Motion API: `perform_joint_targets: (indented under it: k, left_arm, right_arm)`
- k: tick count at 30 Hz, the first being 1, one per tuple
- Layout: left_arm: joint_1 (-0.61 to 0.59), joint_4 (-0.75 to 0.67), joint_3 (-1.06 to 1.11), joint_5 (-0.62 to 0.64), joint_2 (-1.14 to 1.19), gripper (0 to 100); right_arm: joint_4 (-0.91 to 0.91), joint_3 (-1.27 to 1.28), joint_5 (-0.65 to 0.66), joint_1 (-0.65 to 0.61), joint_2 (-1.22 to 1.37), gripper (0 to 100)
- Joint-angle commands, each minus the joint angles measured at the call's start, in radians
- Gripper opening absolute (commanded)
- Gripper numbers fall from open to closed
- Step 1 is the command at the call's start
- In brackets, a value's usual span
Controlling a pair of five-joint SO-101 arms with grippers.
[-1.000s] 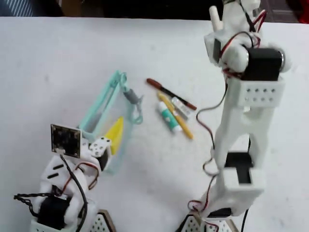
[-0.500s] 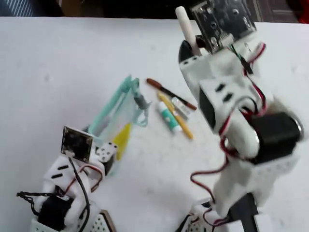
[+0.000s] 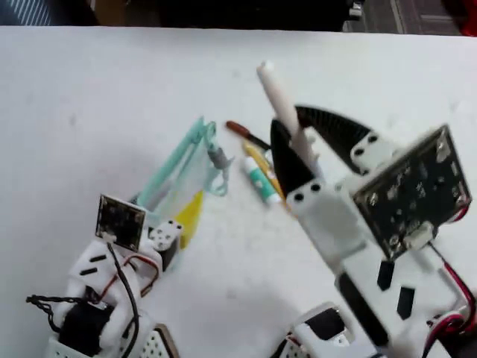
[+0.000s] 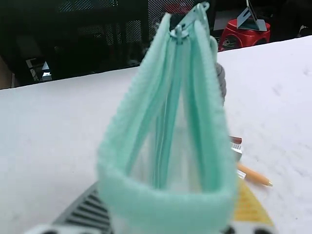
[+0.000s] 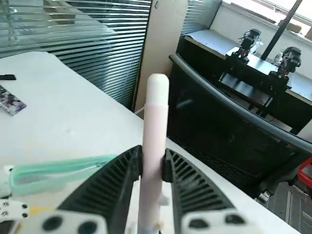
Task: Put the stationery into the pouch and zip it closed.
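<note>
1. The right hand [image 3: 294,138] was pinching a pale, smooth, round-tipped stick [image 3: 279,93] between ribbed black jaws. It held the stick raised over the white table [image 3: 89,89], just above the loose stationery.
2. The left hand [image 3: 173,237] had its fingers apart, one on each side of the near end of the mint-green zip pouch with clear, soft sides [image 3: 173,160]. The pouch rested on the table between the arms, its mouth standing open in a long, narrow slit.
3. To my eye the drop-in was the step in hand. The stick wanted lining up with the length of that slit, going in tip first and being let go only once well inside.
4. The woven zip tape looked floppy, so a sideways nudge could have folded the mouth shut.
5. A slim brown pen [image 3: 240,131], a yellow pencil [image 3: 256,156] and a stubby teal-and-white tube [image 3: 259,183] lay bunched beside the pouch's grey zip pull [image 3: 218,158].
</note>
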Motion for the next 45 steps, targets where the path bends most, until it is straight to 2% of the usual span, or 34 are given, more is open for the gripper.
perform_joint_targets:
  k: [1, 6, 10, 13, 17, 23, 33, 45]
  left_arm:
    - [0.016, 0.005, 0.005, -0.005, 0.004, 21]
    - [0.024, 0.005, 0.005, -0.005, 0.004, 21]
    - [0.024, 0.005, 0.005, -0.008, 0.004, 22]
    - [0.024, 0.005, 0.005, -0.008, 0.004, 23]
    - [0.018, 0.005, 0.005, -0.005, 0.004, 25]
    - [0.018, 0.005, 0.005, -0.005, 0.004, 25]
    - [0.022, 0.005, 0.005, -0.005, 0.004, 25]
    - [0.016, 0.002, 0.005, -0.005, 0.004, 25]
  right_arm:
    - [-0.064, 0.117, -0.009, -0.024, -0.067, 1.6]
    - [-0.323, 0.229, -0.009, -0.041, -0.148, 1.6]
    - [-0.512, 0.321, -0.017, -0.116, -0.154, 1.6]
    - [-0.671, 0.425, -0.152, -0.194, -0.140, 1.6]
    - [-0.826, 0.534, -0.315, -0.213, -0.127, 1.8]
    - [-0.961, 0.727, -0.374, -0.217, -0.125, 1.8]
    - [-1.201, 0.959, -0.377, -0.219, -0.125, 1.7]
    - [-1.213, 1.106, -0.368, -0.266, -0.133, 1.7]
